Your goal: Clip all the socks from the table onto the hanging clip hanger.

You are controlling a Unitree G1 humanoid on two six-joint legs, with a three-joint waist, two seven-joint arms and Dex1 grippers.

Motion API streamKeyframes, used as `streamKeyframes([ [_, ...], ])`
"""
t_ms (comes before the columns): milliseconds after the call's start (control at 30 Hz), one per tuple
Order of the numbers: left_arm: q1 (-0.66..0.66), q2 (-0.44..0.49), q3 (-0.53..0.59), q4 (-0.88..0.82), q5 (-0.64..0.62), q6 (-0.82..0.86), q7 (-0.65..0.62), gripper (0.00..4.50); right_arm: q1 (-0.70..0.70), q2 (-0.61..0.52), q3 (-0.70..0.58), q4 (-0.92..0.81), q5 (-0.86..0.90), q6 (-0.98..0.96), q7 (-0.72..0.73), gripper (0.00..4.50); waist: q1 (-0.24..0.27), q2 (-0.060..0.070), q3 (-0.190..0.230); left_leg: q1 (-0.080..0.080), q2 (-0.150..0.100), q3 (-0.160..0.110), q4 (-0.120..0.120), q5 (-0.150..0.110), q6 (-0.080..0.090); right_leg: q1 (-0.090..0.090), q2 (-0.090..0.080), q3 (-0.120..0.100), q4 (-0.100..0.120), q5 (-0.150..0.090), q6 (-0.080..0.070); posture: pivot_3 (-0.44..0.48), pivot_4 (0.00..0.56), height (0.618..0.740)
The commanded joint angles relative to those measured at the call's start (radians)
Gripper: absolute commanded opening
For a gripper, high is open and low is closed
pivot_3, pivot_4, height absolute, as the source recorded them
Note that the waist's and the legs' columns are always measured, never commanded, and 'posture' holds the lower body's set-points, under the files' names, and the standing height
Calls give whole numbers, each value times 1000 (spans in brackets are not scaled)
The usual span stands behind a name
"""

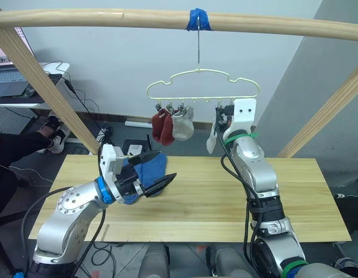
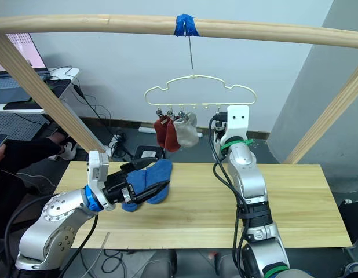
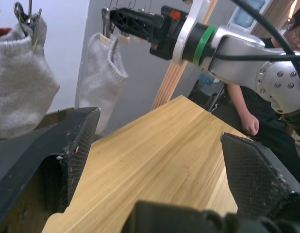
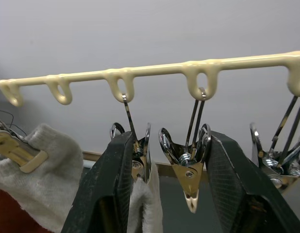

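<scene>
Pale yellow-green clip hanger [image 1: 203,86] carries two rust red socks [image 1: 162,127] and two grey socks [image 1: 182,124]. The right gripper [image 4: 169,187], fingers apart, is up among the clips, beside the second grey one. The left gripper [image 1: 156,172], also spread and empty, hovers over the blue socks [image 2: 150,180] on the table [image 1: 306,202]. A bump could swing the hanger and loosen a sock. The table's right half has free room.

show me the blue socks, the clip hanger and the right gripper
blue socks [image 2: 159,176], right eye view, upper sock's toe end
clip hanger [image 1: 193,97], left eye view, lower bar
right gripper [image 4: 169,189], right wrist view, between its fingertips
</scene>
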Motion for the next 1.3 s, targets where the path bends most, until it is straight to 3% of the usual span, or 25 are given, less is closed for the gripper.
streamKeyframes([
  [33,6,4,13,-42,-1,-11,4,4500,-20,2,-12,-16,7,-17,0,2199,0,0,1,0,0,0,0,0,0,0,0,0,0,0,0,104,193,740],
  [933,-7,4,1,-22,7,-13,-9,4500,116,-75,22,-202,5,63,94,2199,0,2,6,0,0,0,-1,0,0,0,0,0,-1,-1,0,84,199,740],
  [1300,-2,4,-5,-29,10,-13,-7,4500,85,-59,-5,-133,-10,53,47,2199,0,2,6,0,0,0,-1,0,0,0,0,0,-1,-1,0,97,193,740],
])
